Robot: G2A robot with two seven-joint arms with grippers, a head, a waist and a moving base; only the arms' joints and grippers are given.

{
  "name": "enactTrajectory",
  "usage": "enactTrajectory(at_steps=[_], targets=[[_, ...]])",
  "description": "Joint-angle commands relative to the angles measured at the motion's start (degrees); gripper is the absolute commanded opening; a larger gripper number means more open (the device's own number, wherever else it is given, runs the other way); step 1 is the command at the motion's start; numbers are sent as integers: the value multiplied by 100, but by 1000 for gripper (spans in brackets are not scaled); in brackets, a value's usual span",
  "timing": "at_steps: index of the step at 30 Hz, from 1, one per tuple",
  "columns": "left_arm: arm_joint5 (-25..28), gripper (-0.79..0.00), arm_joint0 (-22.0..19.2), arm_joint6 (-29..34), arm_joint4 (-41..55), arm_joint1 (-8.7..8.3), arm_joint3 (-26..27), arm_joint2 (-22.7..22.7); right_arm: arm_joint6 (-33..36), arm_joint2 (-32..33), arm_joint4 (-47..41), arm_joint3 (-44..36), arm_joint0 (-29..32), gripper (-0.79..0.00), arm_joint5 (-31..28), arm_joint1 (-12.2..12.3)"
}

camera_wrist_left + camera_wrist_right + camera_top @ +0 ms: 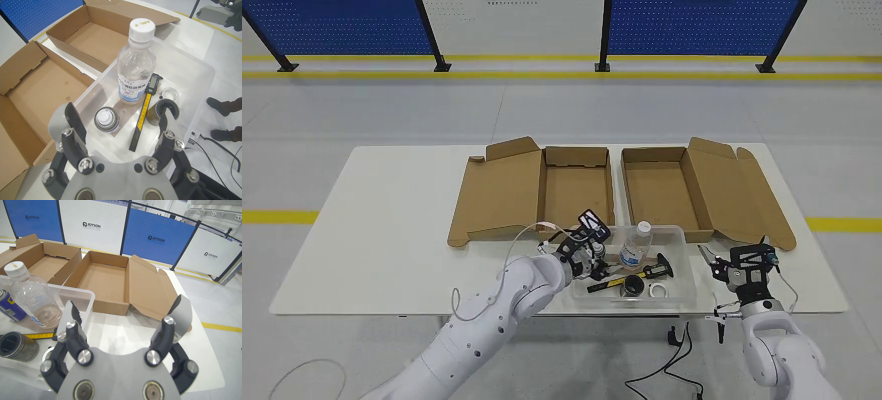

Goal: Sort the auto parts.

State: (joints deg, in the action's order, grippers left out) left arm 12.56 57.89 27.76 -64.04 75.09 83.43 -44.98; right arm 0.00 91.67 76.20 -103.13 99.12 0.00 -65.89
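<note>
Top view: the left gripper overlaps the bin's left end, hiding most of the can beneath it; the ring is too small to detail. Right wrist view: the can and bearing are cut by the picture edge, and a finger of the right gripper covers part of the caliper.

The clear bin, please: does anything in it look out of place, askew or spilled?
The upright plastic bottle looks odd among the metal bearing, spray can and caliper: hardly an auto part. The caliper lies diagonally across the floor of the clear bin. Nothing looks spilled.
</note>
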Motion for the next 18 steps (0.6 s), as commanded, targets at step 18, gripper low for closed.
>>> enactTrajectory(at_steps=[18], targets=[[-192,-95,-267,-168,-57,219,-680,151,0,0,0,0,0,0,0,0]])
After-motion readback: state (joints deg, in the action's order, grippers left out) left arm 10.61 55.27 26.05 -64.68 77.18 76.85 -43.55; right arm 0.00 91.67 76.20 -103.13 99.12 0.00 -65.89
